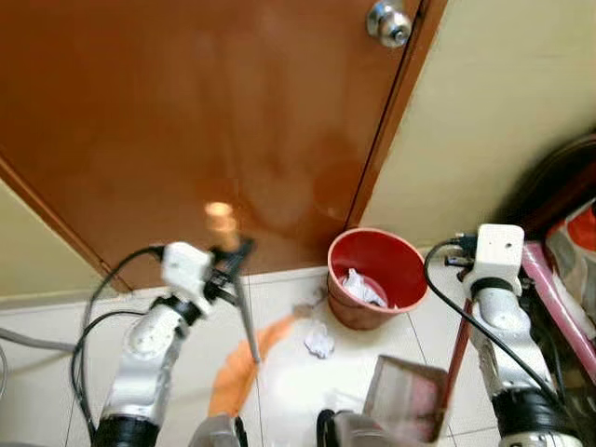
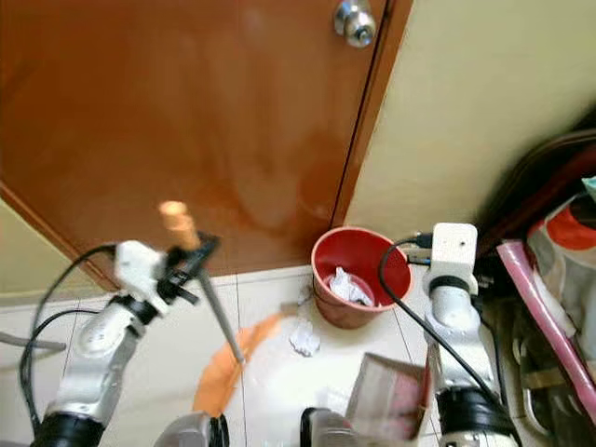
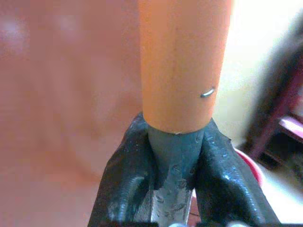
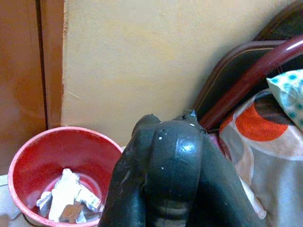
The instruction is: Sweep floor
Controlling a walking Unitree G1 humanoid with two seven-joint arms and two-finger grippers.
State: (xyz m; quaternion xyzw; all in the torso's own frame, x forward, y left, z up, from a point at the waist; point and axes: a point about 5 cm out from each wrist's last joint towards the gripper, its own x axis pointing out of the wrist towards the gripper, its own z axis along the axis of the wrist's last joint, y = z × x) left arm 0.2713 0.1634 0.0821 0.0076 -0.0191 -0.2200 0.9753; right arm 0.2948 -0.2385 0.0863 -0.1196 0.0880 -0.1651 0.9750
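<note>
One paper wad (image 1: 318, 340) lies beside the red bin (image 1: 375, 277); left gripper (image 3: 176, 156) clamps the broom (image 1: 244, 321), right gripper (image 4: 173, 165) the dustpan's handle.

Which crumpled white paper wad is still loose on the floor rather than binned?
The crumpled white paper wad on the white tile in front of the red plastic bin, beside the orange broom head. The other wad lies inside the bin.

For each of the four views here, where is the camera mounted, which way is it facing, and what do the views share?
Left eye view: on the head, looking down at both arms, the broom, the red bin and the door.
Right eye view: the same scene, slightly shifted.
Left wrist view: along the left gripper, shut on the broom handle.
Right wrist view: along the right gripper, toward the wall and red bin.
Shared: the red bin.
</note>
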